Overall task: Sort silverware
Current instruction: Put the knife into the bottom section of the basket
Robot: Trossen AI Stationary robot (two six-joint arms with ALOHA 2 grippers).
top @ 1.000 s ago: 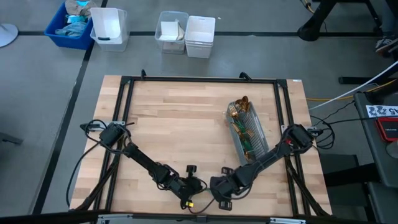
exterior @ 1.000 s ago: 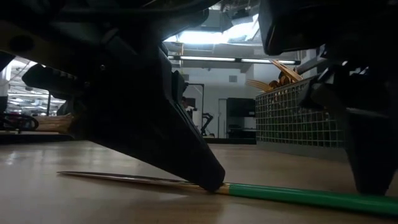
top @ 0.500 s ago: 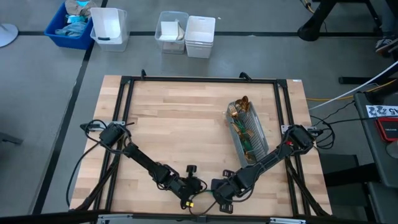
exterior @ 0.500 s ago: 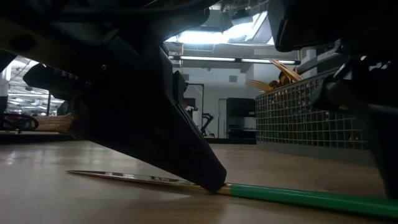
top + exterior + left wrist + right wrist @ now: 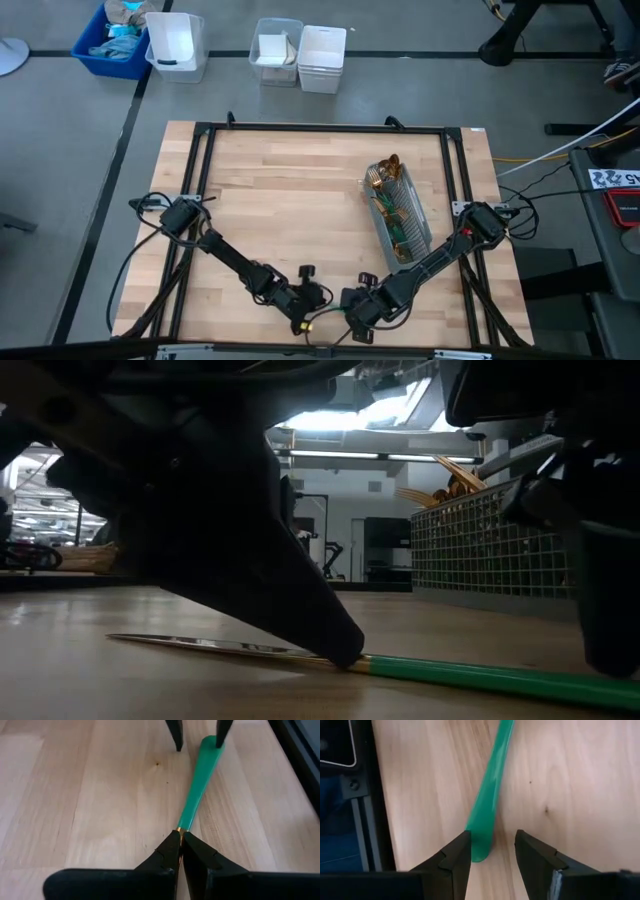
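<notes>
Down at the bottom centre of the high view, both arms meet at the near edge of the wooden tabletop point(image 5: 290, 200), but from up there the piece they work on is barely visible. The low view fills that in: a knife point(image 5: 300, 656) lies flat on the wood, a thin shiny blade pointing to the left of the frame and a slim, glossy green handle running off to the lower right.

The left claw point(image 5: 181, 840) is pinched tight on that knife right at the gold collar where blade meets handle; the left wrist view shows its two dark, wedge-shaped tips pressed together there, with the handle widening to a rounded paddle end toward the top of the frame. In the high view, the left claw point(image 5: 310, 322) sits just left of the right claw point(image 5: 352, 322).

The right wrist view gives the other end: the right claw point(image 5: 492, 851) stands wide, its matte black fingers point(image 5: 454, 854) straddling the handle's rounded tip, one finger just beside it, the other apart.

The grey wire-mesh caddy point(image 5: 400, 215), right of centre in the high view, holds the remaining silverware point(image 5: 385, 180), gold heads poking out at its far end. The low view shows its fine square grid in the upper right.
</notes>
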